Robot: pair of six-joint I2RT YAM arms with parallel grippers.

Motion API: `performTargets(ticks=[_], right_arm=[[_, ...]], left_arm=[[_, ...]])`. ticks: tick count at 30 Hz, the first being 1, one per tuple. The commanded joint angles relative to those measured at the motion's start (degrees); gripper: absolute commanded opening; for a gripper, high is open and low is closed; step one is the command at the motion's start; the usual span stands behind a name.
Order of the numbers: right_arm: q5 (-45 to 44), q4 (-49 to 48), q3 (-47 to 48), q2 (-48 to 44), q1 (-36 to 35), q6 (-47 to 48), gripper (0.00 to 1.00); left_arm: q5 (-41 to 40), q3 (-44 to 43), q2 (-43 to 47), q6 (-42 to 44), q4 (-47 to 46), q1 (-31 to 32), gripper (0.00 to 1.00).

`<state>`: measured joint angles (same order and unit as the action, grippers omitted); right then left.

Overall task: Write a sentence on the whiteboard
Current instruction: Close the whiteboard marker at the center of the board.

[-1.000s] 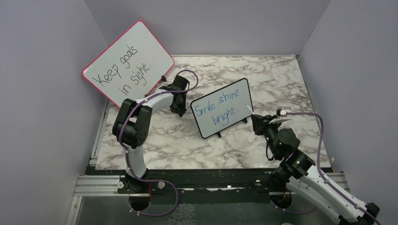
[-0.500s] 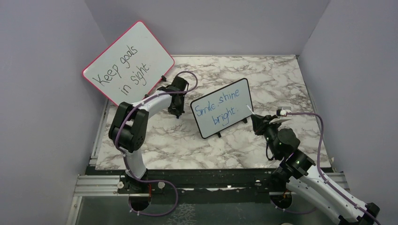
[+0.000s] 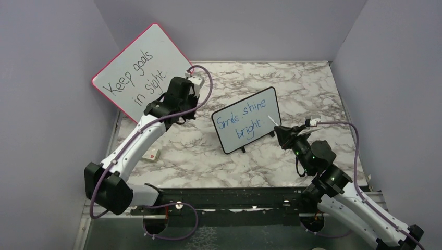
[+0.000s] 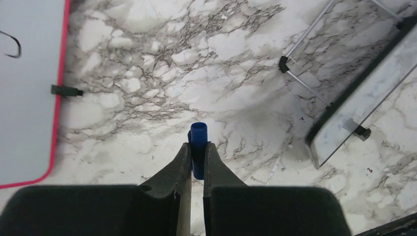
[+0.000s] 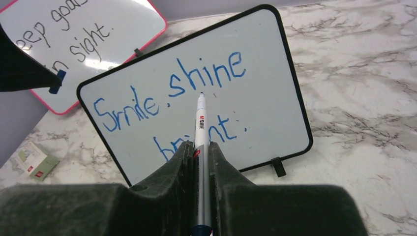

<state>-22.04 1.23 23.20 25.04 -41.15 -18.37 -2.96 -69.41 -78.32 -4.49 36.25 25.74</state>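
The whiteboard [image 3: 246, 120], black-framed on small feet, stands mid-table and bears the sentence [image 5: 167, 93] in blue: "Smile. shine" above "bright." My right gripper [image 5: 200, 147] is shut on a silver marker [image 5: 201, 125], just right of the board in the top view. The marker's tip points at the board's middle, below "shine"; whether it touches I cannot tell. My left gripper [image 4: 197, 147] is shut on a blue marker cap [image 4: 198, 137]. It hangs above the marble, between the red-framed board and the whiteboard's left edge [image 4: 361, 105].
The red-framed board [image 3: 140, 70] reading "Keep goals in sight" leans at the back left. A small white box [image 3: 151, 154] lies on the marble [image 3: 208, 161] beside the left arm. Purple walls close in three sides.
My left gripper shut on the blue cap and rose from the table toward the red-framed board, its arm swinging out left and uncovering the small box. The right gripper shifted slightly toward the whiteboard.
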Motion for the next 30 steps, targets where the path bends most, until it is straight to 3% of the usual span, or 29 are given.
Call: performTargets(ticks=[1, 13, 21, 30], right_arm=[[6.75, -0.77, 4.28, 1.59, 0.27, 1.48, 0.01], [21.53, 2.00, 16.39, 8.57, 0.28, 5.86, 0.01], [33.07, 2.49, 20.56, 13.80, 0.27, 7.21, 0.01], [42.08, 2.12, 21.91, 16.72, 0.28, 7.81, 0.01]], left_arm=[[2.87, 0.32, 7.52, 11.77, 0.94, 3.32, 0.00], [6.60, 4.28, 18.65, 32.63, -5.08, 16.57, 0.00], [0.27, 6.66, 20.05, 50.36, -6.60, 27.71, 0.00], [-3.33, 7.51, 20.22, 57.18, -8.98, 34.29, 0.00]])
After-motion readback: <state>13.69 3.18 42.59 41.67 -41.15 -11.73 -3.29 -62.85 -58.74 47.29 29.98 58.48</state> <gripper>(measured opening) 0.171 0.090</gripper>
